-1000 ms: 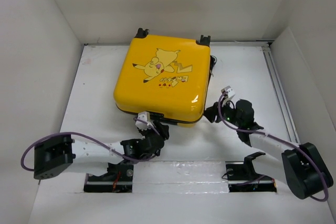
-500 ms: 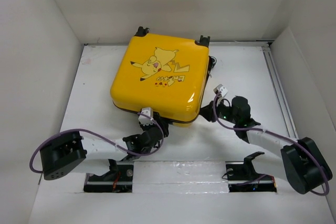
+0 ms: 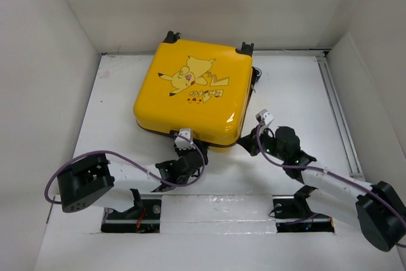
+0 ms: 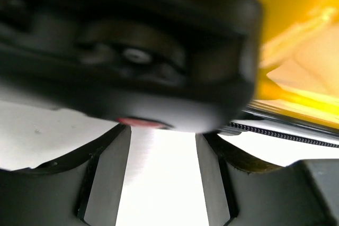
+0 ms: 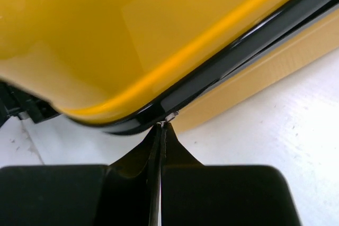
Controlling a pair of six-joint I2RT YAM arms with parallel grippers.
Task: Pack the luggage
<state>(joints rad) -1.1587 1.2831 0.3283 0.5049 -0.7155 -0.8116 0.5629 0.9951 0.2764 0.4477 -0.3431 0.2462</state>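
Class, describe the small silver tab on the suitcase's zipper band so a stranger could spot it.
Find the yellow suitcase on the table. Follow its black zipper band to the near right corner, where the right gripper pinches the silver tab. It is the only shiny metal on that band.

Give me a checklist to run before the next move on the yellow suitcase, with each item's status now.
1. Luggage lid down, lying flat on the table: ok.
2. Right gripper shut, tips at the zipper band: ok.
3. Small silver tab actually pinched by it: cannot tell.
4. Left gripper open at the suitcase's near edge: ok.
5. Blurred black part in the left wrist view identified: cannot tell.
6. Zipper band closed all round: cannot tell.
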